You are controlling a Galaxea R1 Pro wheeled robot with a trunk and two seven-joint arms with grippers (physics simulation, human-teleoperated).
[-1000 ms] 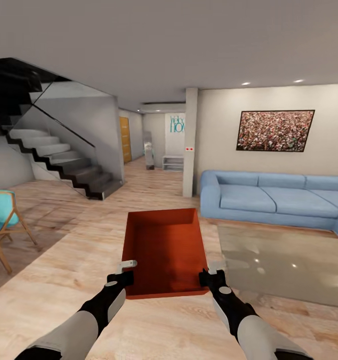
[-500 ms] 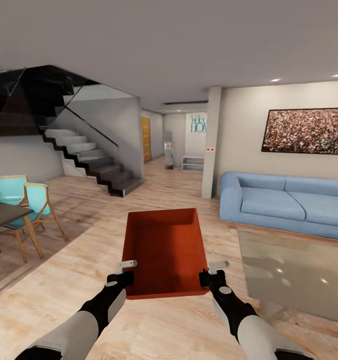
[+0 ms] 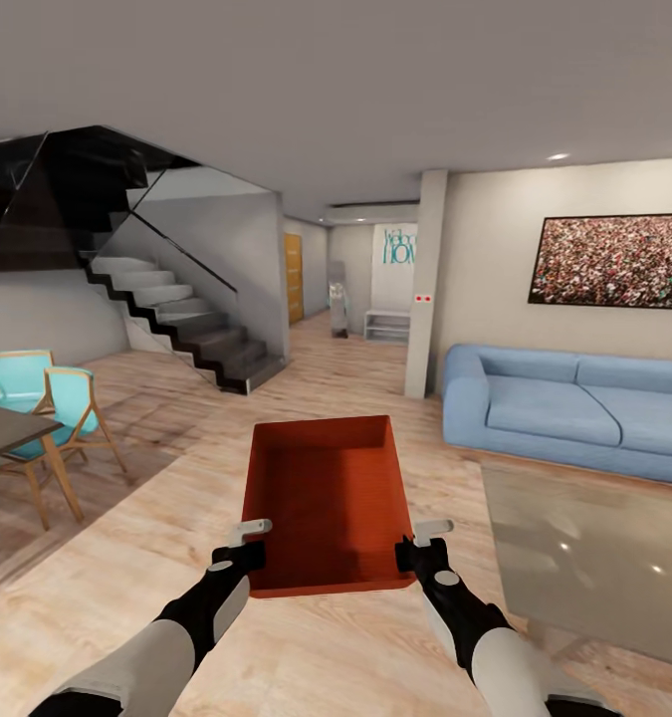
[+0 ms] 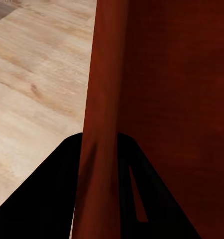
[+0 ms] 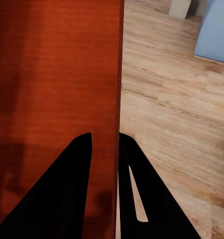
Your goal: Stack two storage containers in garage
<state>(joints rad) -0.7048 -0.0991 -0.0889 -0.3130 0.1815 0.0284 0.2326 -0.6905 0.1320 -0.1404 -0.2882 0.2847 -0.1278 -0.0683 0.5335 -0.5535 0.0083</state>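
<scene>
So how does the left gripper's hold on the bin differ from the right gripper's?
The left gripper pinches the left wall of the storage container; the right gripper pinches its right wall. In the left wrist view the fingers straddle a rounded rim, while the right wrist view shows fingers straddling a thin, straight edge. Both clamp near the bin's near end at matching height, holding it above the wood floor.

A light wood plank floor (image 3: 306, 657) runs through an open room under a plain pale ceiling with recessed spotlights (image 3: 558, 156). A dark staircase (image 3: 181, 319) with a glass balustrade climbs on the left, beyond a dark table (image 3: 2, 430) and two turquoise chairs (image 3: 72, 398). On the right, a blue sofa (image 3: 564, 403) stands below a speckled wall painting (image 3: 614, 261), with a glass table (image 3: 594, 548) in front and a square pillar (image 3: 425, 284) beside it.
</scene>
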